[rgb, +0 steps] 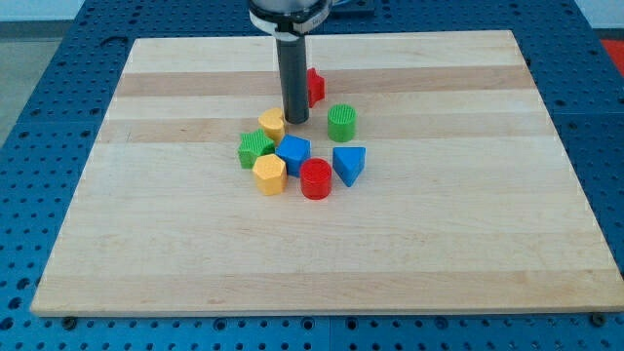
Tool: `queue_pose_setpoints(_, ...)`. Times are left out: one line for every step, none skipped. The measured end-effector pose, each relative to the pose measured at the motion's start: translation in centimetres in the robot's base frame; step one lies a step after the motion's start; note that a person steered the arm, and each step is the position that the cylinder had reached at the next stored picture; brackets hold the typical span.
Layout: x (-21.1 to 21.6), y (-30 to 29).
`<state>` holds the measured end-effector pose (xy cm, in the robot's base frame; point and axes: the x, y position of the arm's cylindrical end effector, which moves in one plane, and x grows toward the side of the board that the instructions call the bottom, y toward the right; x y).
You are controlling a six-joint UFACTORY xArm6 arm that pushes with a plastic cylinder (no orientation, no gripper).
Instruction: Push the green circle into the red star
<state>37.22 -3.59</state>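
On the pale wooden table (175,253), my tip (296,120) sits at the far side of a cluster of small blocks, just right of the far yellow block (272,124) and left of the green circle (342,123). The tool is a plain dark rod with nothing to part or close, and it holds nothing.

The green circle stands alone at the right of the rod, apart from my tip. The red star (315,86) lies farther back, partly hidden behind the rod, with a gap of bare table between it and the green circle.

Nearer in the cluster, a green block (255,149) of star-like shape is at the left, a blue block (292,153) sits in the middle, and a blue triangle (348,164) lies at the right. At the near edge, a yellow block (269,175) and a red round block (316,179) sit side by side, each close against the blue block.
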Motion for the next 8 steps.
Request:
queue_pose_setpoints(1.5,1.2)
queue_pose_setpoints(3.5,2.3)
queue_pose_setpoints(4.9,5.3)
queue_pose_setpoints(4.2,10.5)
queue_pose_setpoints(2.2,11.1)
queue_pose_setpoints(1.1,6.9)
queue_pose_setpoints(1.1,6.2)
queue_pose_setpoints(2.0,9.1)
